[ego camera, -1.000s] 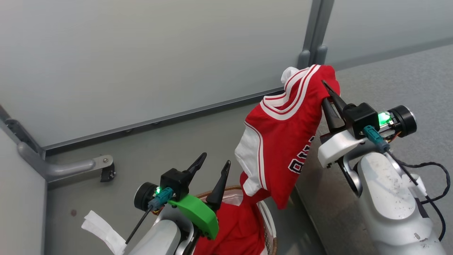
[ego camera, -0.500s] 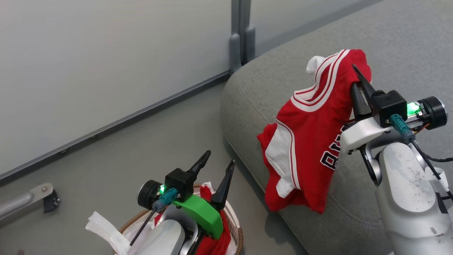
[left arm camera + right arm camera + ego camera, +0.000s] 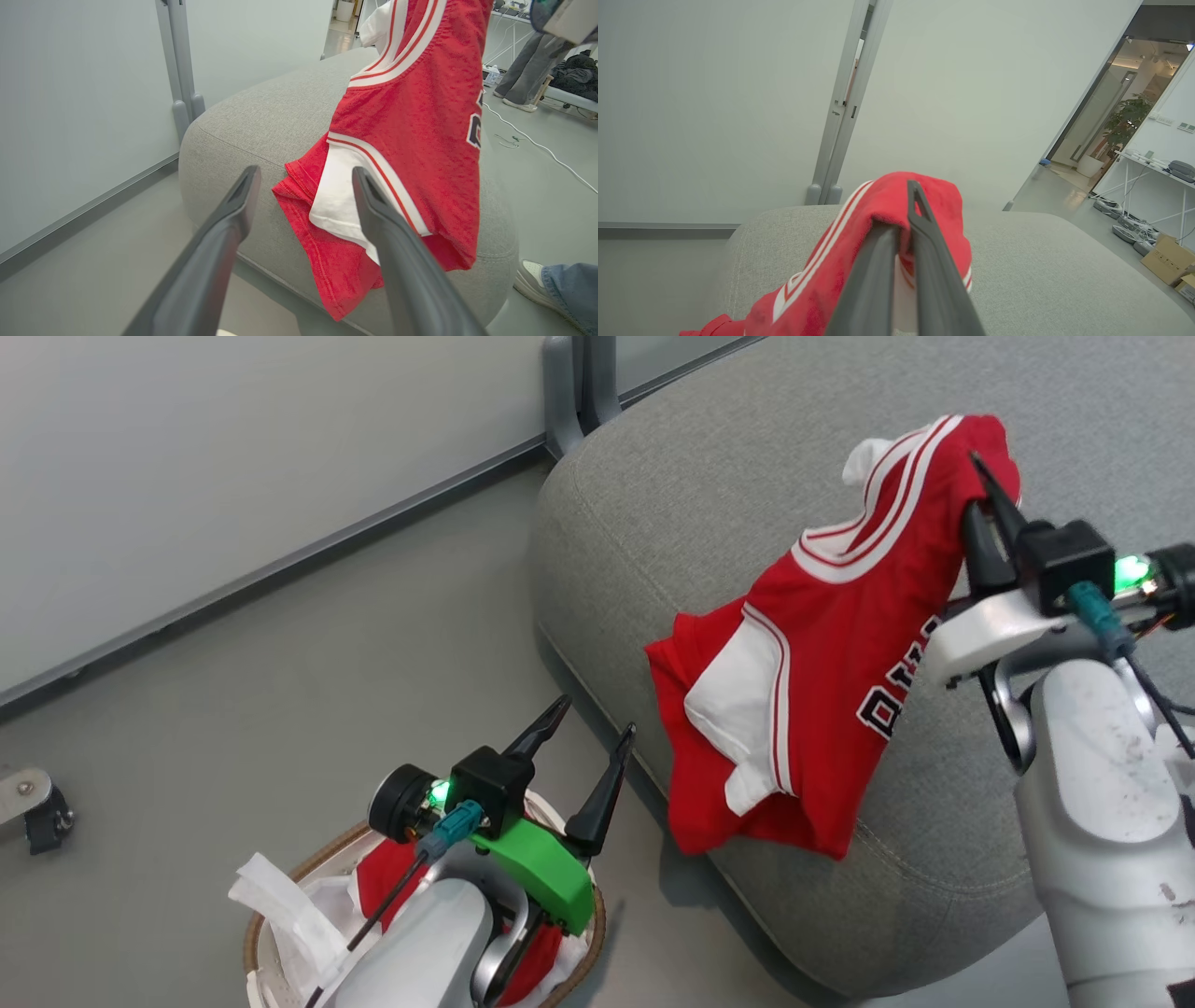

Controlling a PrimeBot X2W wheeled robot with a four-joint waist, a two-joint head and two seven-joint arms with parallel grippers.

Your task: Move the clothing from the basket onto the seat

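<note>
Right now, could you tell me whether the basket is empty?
Not empty: a plain red garment lies inside the basket, against its white cloth liner.

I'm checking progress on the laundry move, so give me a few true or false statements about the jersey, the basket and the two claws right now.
1. The right claw is shut on the jersey. True.
2. The plain red garment lies in the basket. True.
3. The left claw holds the plain red garment. False: it is open and empty, above the basket.
4. The jersey lies flat and released on the seat. False: it hangs from the right claw, with its lower part draped at the seat's rounded edge.
5. The basket stands on the seat. False: it is on the floor beside the seat.
</note>
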